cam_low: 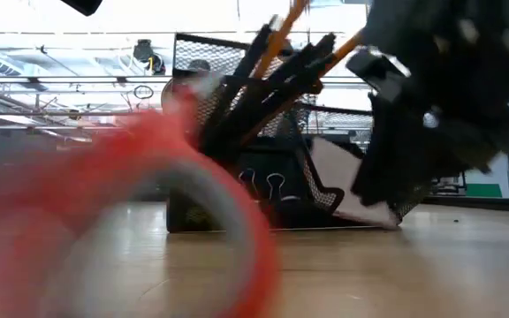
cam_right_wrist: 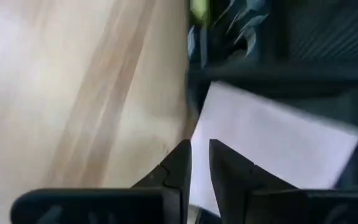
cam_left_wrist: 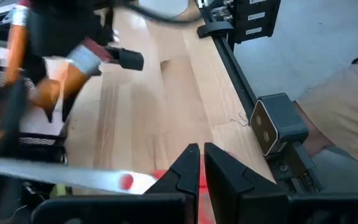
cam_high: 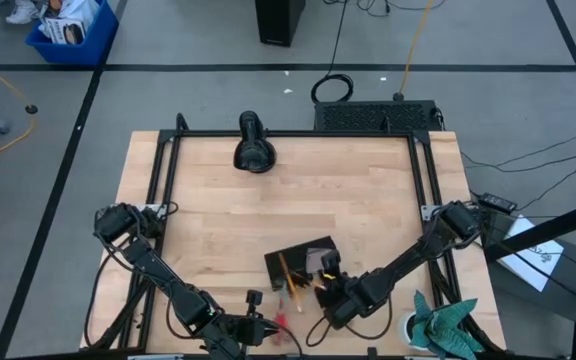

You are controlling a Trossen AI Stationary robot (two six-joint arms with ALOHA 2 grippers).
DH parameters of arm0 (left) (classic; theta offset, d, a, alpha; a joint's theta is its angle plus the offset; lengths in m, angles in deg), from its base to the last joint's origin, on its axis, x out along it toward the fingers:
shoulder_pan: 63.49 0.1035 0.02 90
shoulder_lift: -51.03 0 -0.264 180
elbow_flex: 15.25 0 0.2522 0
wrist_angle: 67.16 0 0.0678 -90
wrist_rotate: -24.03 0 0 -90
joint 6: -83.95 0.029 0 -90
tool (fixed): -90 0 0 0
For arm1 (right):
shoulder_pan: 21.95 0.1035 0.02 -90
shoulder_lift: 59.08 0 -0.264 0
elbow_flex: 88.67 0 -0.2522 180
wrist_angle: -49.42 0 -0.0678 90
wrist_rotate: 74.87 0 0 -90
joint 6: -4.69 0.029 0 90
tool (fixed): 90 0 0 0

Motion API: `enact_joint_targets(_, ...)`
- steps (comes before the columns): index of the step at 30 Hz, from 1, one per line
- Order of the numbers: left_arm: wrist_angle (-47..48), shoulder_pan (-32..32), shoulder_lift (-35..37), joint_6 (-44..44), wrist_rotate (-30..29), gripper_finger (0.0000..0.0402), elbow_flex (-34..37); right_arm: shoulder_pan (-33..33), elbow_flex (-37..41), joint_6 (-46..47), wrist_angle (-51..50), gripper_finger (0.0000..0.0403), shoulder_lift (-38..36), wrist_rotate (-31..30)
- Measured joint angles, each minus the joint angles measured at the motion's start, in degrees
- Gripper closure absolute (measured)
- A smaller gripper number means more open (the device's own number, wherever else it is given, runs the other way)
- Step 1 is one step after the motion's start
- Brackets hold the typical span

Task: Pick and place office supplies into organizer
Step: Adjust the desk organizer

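The organizer [cam_high: 298, 258] is a black mesh tray near the table's near edge, with orange pencils [cam_low: 277, 35] and black pens [cam_low: 303, 62] standing in it and binder clips [cam_low: 268, 184] at its front. My left gripper [cam_left_wrist: 201, 155] is at the near edge, shut on the red-handled scissors [cam_high: 280, 322]. Their red handle ring [cam_low: 157, 203] is blurred close to the low camera. My right gripper [cam_right_wrist: 199, 152] is at the organizer's right end, opening by a pale sticky-note pad [cam_right_wrist: 272, 140]. My left gripper has the scissors by the red handle [cam_left_wrist: 159, 179], which shows right under and between the fingers. The silver blade [cam_left_wrist: 61, 174] runs off sideways, across the fingers. The pads themselves are hidden by the fingers. The pad lies face-on beyond my right gripper's fingertips. The pad [cam_low: 347, 177] leans tilted in the organizer's right end.
A black cylindrical device [cam_high: 252, 145] lies near the table's far edge. A teal cloth with a white cup [cam_high: 438, 322] sits off the near right corner. Black frame rails [cam_high: 158, 190] run along both sides. Bare wood lies between the device and the organizer.
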Motion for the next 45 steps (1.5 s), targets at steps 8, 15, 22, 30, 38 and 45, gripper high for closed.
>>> enact_joint_targets(8,0.04,0.26,0.02,-0.13,0.04,0.0371,0.00,-0.05,-0.08,-0.58,0.38,0.0352,-2.26,-0.73)
enact_joint_targets(15,-0.07,0.26,0.01,-0.15,0.04,0.0371,0.00,-0.05,-0.10,-0.53,0.31,0.0359,-2.27,-1.14)
enact_joint_targets(22,-0.09,0.26,0.01,-0.13,0.04,0.0371,0.00,-0.05,-0.12,-0.06,0.31,0.0360,-2.27,-1.25)
enact_joint_targets(30,-0.19,0.26,0.00,-0.62,0.04,0.0371,0.00,0.10,-0.17,1.31,0.30,0.0360,-2.31,0.00)
enact_joint_targets(38,-0.22,0.26,0.02,-0.98,0.02,0.0371,0.00,1.43,-0.17,2.10,0.29,0.0360,-2.33,0.21)
enact_joint_targets(45,-0.23,0.34,0.00,-0.83,-0.41,0.0371,0.00,2.62,-0.17,2.23,0.26,0.0360,-2.33,0.46)
